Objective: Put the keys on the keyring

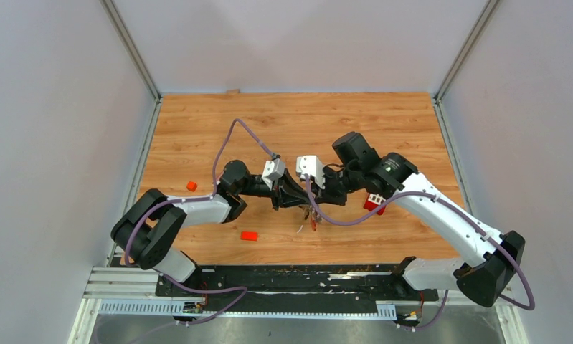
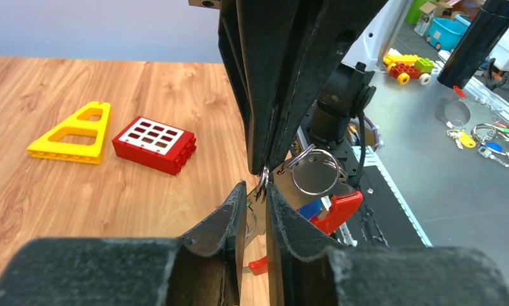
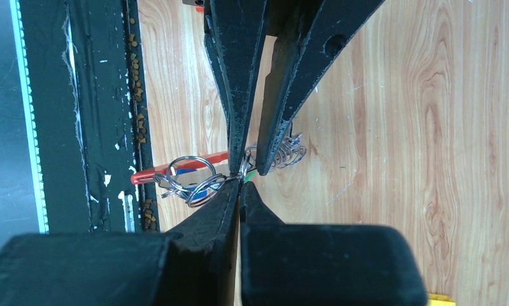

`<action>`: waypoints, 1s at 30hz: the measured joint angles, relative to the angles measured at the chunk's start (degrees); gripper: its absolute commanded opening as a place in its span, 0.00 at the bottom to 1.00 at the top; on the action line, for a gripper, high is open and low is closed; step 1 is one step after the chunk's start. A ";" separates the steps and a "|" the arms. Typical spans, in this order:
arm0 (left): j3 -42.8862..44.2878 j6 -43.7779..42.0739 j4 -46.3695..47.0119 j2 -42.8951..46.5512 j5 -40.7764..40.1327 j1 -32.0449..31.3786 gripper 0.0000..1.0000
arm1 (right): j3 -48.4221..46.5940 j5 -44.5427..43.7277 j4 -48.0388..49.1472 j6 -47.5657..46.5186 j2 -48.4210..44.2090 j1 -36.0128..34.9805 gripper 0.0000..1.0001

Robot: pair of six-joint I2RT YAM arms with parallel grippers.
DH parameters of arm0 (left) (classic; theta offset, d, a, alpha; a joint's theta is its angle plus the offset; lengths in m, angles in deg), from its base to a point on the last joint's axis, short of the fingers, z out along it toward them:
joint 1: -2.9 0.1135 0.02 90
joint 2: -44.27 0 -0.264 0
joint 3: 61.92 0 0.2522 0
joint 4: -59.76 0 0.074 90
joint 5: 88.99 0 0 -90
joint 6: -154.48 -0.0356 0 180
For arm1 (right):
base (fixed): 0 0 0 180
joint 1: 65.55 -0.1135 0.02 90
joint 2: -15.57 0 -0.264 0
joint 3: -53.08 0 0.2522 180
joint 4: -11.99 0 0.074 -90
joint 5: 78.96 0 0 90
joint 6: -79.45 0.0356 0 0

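The keyring (image 2: 315, 175) hangs in mid-air over the table's near edge: silver split rings, a red curved strap (image 2: 338, 209) and a grey coiled strip (image 3: 285, 153). A blue key tag (image 2: 309, 209) sits among the rings, and a sliver of a green tag (image 3: 249, 173) shows at the pinch point. My right gripper (image 3: 240, 182) is shut on a wire ring of the bunch. My left gripper (image 2: 257, 186) meets it tip to tip, its fingers a narrow gap apart around thin wires. In the top view both grippers (image 1: 306, 203) touch noses, with the bunch (image 1: 312, 219) dangling below.
A red windowed brick (image 2: 155, 143) and a yellow triangular piece (image 2: 73, 134) lie on the wood behind the right arm. A small orange block (image 1: 191, 185) and a red block (image 1: 249, 235) lie at the left. The black base rail (image 1: 297, 276) runs nearer the front than the bunch.
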 measured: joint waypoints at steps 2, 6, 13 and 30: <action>0.07 0.02 -0.39 -0.02 0.00 0.00 0.24 | -0.55 -0.83 -0.50 -0.22 0.44 -0.52 0.00; 0.11 0.33 -0.35 -0.35 0.46 0.00 0.25 | -1.01 -2.43 -1.38 -0.48 1.46 -1.60 0.00; 0.11 0.48 -0.15 -0.48 0.55 0.00 0.25 | -1.05 -3.76 -2.34 -1.51 2.60 -2.23 0.00; 0.44 0.20 -0.35 -1.07 2.01 0.00 0.00 | -1.70 -4.31 -3.50 -1.73 3.43 -2.45 0.00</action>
